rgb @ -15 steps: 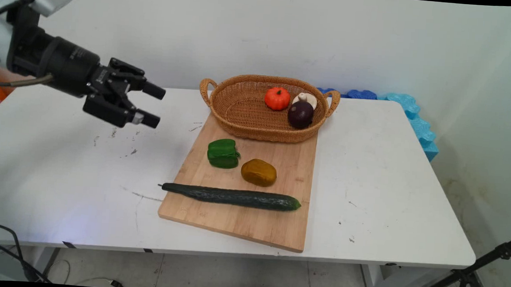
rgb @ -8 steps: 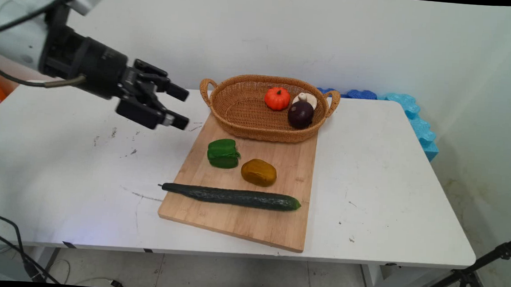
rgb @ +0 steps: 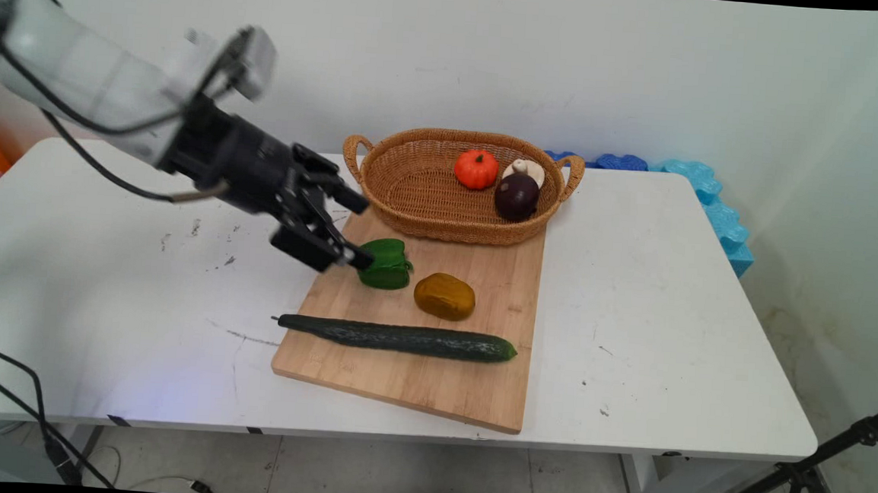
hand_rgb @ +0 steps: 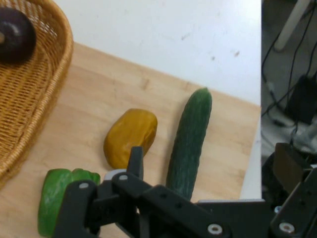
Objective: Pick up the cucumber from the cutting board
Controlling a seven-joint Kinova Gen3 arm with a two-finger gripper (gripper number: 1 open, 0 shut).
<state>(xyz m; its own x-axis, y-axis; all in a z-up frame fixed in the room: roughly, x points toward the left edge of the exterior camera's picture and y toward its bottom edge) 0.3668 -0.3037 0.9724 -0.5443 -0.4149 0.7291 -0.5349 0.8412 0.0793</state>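
Fingers [rgb: 361, 230] moved over board's [rgb: 431, 368] green pepper [rgb: 386, 265], spread wide

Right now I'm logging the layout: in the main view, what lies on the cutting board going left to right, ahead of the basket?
Claw at the board's left edge → green pepper → brown potato. The cucumber spans all three, so it has no single place.

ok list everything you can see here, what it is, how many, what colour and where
cutting board: one, light wood, mid-table
basket: one, tan wicker, on the board's far end
pumpkin: one, orange, in the basket
eggplant: one, dark purple, in the basket
mushroom: one, pale, behind the eggplant
pepper: one, green, on the board
potato: one, brown-yellow, beside the pepper
cucumber: one, dark green, across the board's near part
foam pieces: blue, behind the table
hand: one, black, open, above the pepper's left side
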